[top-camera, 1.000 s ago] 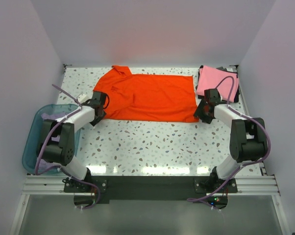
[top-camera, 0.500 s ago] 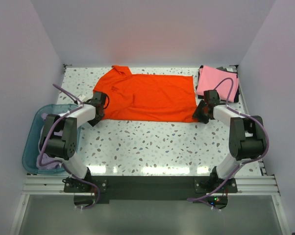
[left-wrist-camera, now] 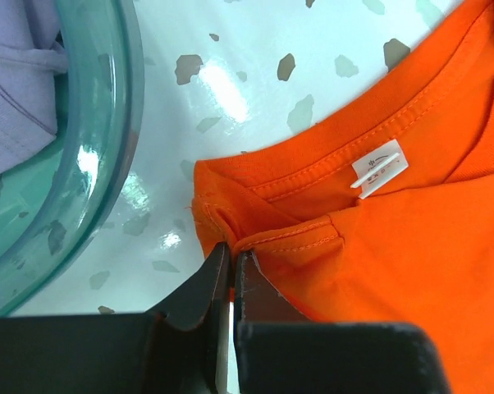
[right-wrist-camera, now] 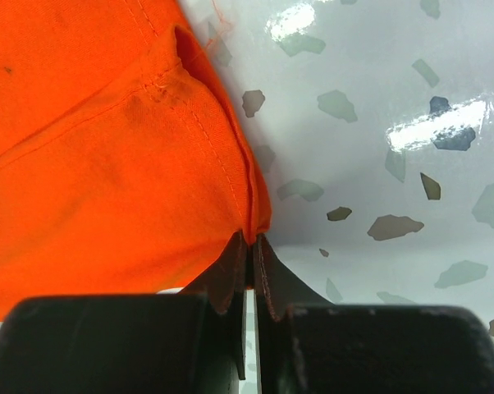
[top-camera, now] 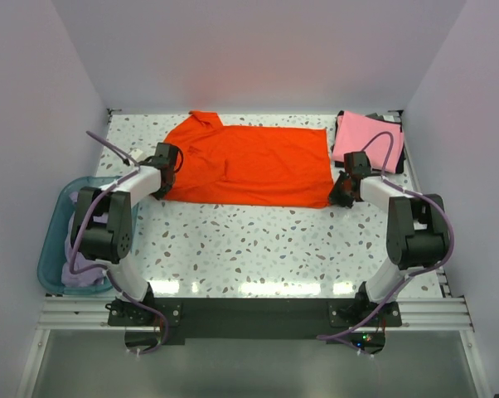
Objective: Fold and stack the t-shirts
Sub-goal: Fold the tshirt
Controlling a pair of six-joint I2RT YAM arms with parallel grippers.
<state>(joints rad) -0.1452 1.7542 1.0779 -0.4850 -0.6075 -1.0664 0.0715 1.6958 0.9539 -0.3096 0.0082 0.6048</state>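
The orange-red t-shirt [top-camera: 249,164] lies spread flat across the far half of the table. My left gripper [top-camera: 168,157] is shut on its left edge near the collar, and the left wrist view shows the cloth [left-wrist-camera: 378,238] pinched between the fingertips [left-wrist-camera: 232,256]. My right gripper [top-camera: 339,192] is shut on the shirt's near right corner; in the right wrist view the hem [right-wrist-camera: 124,164] bunches at the fingertips [right-wrist-camera: 252,240]. A folded pink t-shirt [top-camera: 367,138] rests at the back right. A pale lavender t-shirt [top-camera: 84,267] lies in the basin.
A translucent teal basin [top-camera: 52,249] sits at the table's left edge, its rim [left-wrist-camera: 107,123] close to my left gripper. White walls enclose the speckled table [top-camera: 258,240] on three sides.
Both grippers moved in onto the orange-red shirt's edges and closed on the cloth; a second ago they stood open just short of it.
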